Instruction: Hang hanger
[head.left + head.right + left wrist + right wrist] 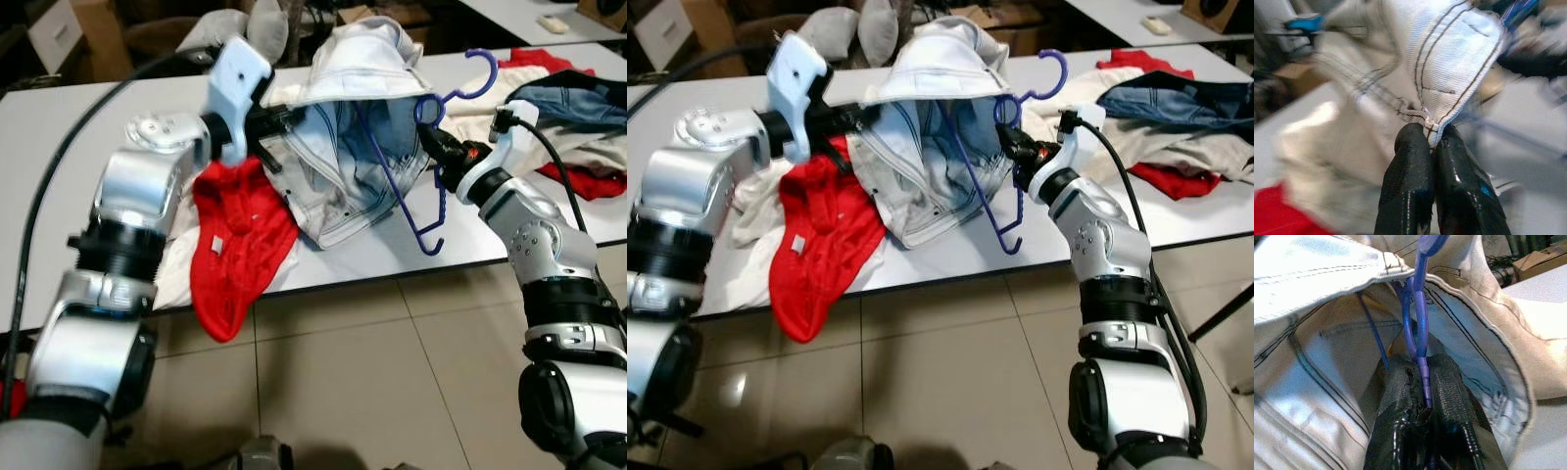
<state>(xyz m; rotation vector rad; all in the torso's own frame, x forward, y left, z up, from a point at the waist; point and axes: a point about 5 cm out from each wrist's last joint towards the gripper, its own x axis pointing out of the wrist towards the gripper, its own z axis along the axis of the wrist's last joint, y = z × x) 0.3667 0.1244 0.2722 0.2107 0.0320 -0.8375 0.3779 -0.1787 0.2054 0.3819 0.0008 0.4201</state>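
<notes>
The left gripper (1431,142) pinches a seam of the pale denim jacket (353,127), holding it open, while the right gripper (1422,382) clamps the purple hanger (407,176) just inside the opening, so threading looks half done, shoulders not yet seated.

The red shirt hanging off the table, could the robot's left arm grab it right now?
Probably not yet. The left pincer is shut on the pale denim jacket, holding it up. The red shirt hangs just below that arm, uncovered, so it would have to let go first.
</notes>
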